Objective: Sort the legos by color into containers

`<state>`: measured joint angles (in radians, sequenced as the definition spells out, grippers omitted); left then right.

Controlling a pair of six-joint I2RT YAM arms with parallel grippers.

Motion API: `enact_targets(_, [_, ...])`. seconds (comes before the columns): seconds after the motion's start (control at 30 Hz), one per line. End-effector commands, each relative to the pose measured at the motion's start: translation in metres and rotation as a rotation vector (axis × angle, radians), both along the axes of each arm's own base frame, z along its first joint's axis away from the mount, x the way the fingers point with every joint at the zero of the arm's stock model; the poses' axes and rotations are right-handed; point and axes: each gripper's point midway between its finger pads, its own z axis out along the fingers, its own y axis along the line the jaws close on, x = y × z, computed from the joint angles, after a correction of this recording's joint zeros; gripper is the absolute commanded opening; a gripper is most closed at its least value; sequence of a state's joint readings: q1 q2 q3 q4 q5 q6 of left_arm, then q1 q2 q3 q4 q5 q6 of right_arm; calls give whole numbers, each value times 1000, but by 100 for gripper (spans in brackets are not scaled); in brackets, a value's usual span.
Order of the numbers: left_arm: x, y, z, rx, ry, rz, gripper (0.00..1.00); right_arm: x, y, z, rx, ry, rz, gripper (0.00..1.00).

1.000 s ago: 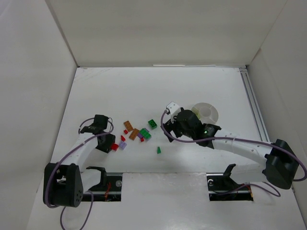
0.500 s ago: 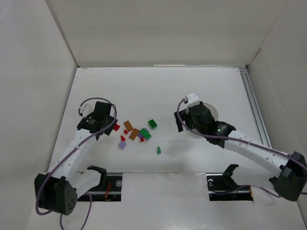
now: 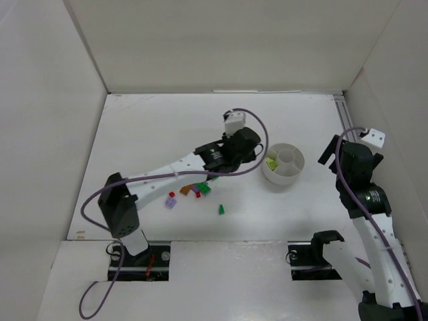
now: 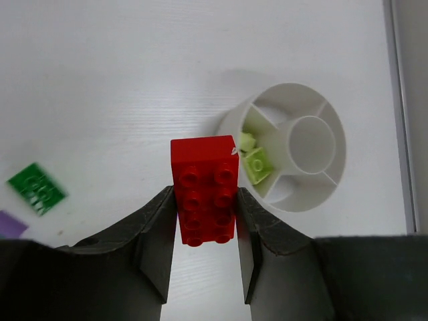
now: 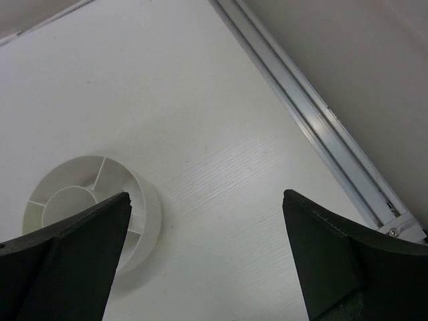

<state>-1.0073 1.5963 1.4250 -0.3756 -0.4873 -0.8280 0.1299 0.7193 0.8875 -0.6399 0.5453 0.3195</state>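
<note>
While only two lime-yellow legos (image 4: pixel 257 164) lie in one wedge of the white dish (image 3: pixel 283 180), right of centre in the top view, you have most of the sorting left: the loose bricks (image 3: pixel 194 190) lie on the bench (image 3: pixel 167 127) left of centre. Your left fingers (image 4: pixel 160 221) clamp a red brick (image 4: pixel 204 200) beside the dish's left rim; your right fingers (image 5: pixel 334 261) gape wide, holding nothing.

Left arm (image 3: pixel 167 177) and right arm (image 3: pixel 378 246) share one build: slim white links between chunky black joint housings (image 3: pixel 119 208); a lilac cable (image 3: pixel 265 137) loops loosely alongside each; a small white camera block (image 3: pixel 234 122) caps each wrist; a tiny green dot, possibly an indicator light, marks the right forearm (image 3: pixel 366 195); the fingers (image 4: pixel 155 234) are matt dark grey wedges with flat inner faces.
</note>
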Motion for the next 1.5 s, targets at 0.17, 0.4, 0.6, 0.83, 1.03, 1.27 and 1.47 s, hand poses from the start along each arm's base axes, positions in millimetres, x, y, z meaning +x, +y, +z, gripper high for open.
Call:
enact_targets(0.17, [44, -77, 49, -22, -224, -105, 11, -17, -3, 10, 11, 8, -2, 100])
enact_targets(0.4, [90, -115, 42, 7, -277, -59, 17, -9, 4, 4, -6, 36, 60, 100])
enact_targets(0.6, [112, -137, 21, -3, -224, -55, 17, -8, 4, 6, -14, 31, 65, 100])
enact_targets(0.83, [104, -155, -1, -70, -172, -115, 19, -7, 2, 8, -18, 22, 56, 100])
enact_targets(1.03, [97, -167, -26, -83, -109, -162, 18, -4, 2, 7, -18, 23, 56, 100])
enact_targets(1.27, [88, -163, -54, -69, -43, -160, 14, -3, 3, 9, -17, 14, 56, 100])
enact_targets(1.47, [81, -157, -67, -43, -22, -133, 15, -3, 3, 5, -18, 23, 56, 100])
